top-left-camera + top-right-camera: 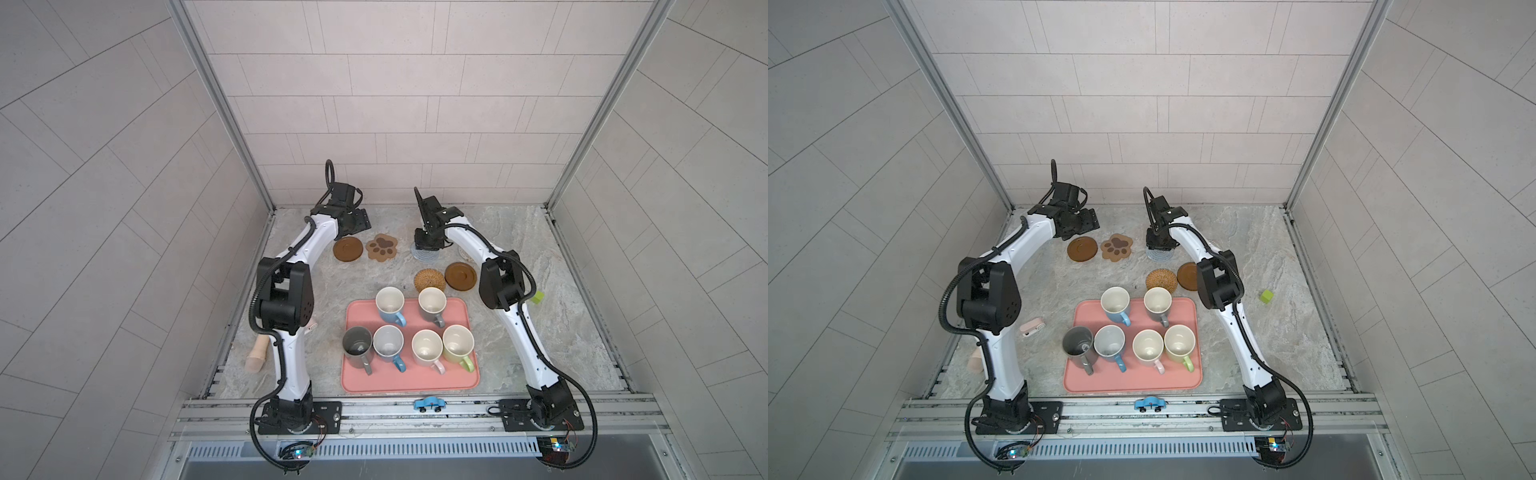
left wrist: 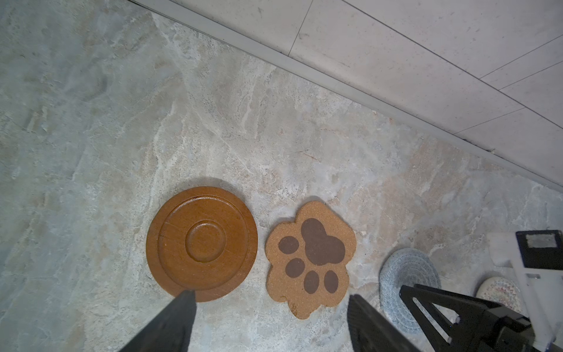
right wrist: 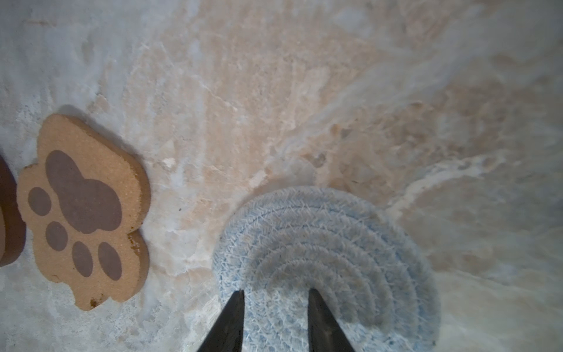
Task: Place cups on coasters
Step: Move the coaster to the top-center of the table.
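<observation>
Six cups stand on a pink tray (image 1: pixel 415 380): a blue cup (image 1: pixel 390 305), grey-brown cup (image 1: pixel 432 305), dark grey cup (image 1: pixel 357 345), second blue cup (image 1: pixel 388 343), pink cup (image 1: pixel 427 348) and green cup (image 1: pixel 458 343). The coasters lie bare beyond the tray: a brown disc (image 2: pixel 201 243), paw-print coaster (image 2: pixel 310 256), blue-grey knit coaster (image 3: pixel 326 243), rattan coaster (image 1: pixel 429 280) and second brown disc (image 1: pixel 460 275). A patterned round coaster (image 2: pixel 496 292) is half hidden by my right arm. My left gripper (image 2: pixel 269 295) hangs open near the first disc and the paw-print coaster. My right gripper (image 3: pixel 276 291) is open by a narrow gap, empty, low over the knit coaster.
A green block (image 1: pixel 538 296) lies right of my right arm. A pink gadget (image 1: pixel 311 327) and a beige object (image 1: pixel 257 353) lie by my left arm. A blue toy car (image 1: pixel 428 403) sits on the front rail. The back wall stands close behind both grippers.
</observation>
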Available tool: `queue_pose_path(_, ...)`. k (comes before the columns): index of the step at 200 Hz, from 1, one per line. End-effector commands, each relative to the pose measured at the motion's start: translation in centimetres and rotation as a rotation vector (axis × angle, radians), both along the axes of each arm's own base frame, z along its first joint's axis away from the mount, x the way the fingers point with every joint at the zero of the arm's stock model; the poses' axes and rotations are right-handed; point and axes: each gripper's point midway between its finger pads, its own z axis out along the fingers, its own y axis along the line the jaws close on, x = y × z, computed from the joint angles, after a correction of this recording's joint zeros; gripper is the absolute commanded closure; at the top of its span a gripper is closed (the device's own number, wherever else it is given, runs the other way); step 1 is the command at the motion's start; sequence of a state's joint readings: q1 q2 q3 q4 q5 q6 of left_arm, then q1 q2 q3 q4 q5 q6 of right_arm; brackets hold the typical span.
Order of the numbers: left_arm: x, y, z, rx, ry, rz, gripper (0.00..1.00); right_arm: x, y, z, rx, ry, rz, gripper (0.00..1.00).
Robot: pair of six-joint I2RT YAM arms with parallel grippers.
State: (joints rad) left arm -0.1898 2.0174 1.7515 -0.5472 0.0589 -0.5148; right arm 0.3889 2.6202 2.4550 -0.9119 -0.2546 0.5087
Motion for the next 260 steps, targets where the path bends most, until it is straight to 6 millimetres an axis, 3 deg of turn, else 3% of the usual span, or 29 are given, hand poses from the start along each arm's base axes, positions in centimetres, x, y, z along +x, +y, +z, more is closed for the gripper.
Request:
queue_pose_path(1, -0.2, 0.7, 1.7, 0.006, -0.039, 0.015, 0.15, -3.5, 0.4, -6.2, -0.045, 0.174, 0.038, 0.63)
queue_pose_path(134, -0.2, 0.5, 1.5, -0.009, -0.043, 0.01, 0.15, -4.0, 2.8, -6.9, -0.003, 0.178, 0.112, 0.62)
queue_pose_path(260, -0.3, 0.4, 1.4, -0.015, -0.044, 0.013, 0.15, -3.8, 1.7, -6.7, -0.056, 0.171, 0.086, 0.62)
